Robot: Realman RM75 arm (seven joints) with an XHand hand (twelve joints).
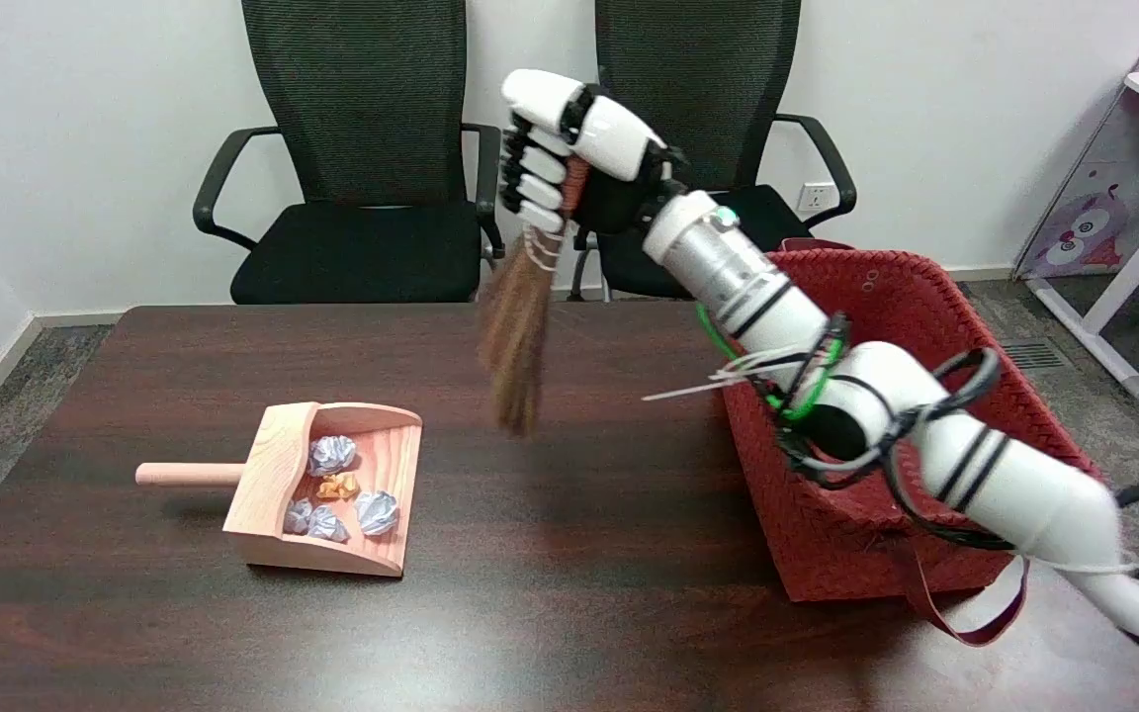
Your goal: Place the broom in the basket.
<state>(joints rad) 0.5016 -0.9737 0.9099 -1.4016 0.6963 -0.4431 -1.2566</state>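
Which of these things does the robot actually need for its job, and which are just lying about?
Needed: the broom, gripped by the right hand and hanging bristles down; the red basket.

Lying about: wooden dustpan with crumpled paper balls; two black chairs.

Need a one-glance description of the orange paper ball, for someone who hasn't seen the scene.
Start at the dark wooden table and find the pale wooden dustpan on its left half. Crumpled paper balls lie inside it. The orange paper ball sits in the middle of them, the only one that is orange; the others are silvery-blue.
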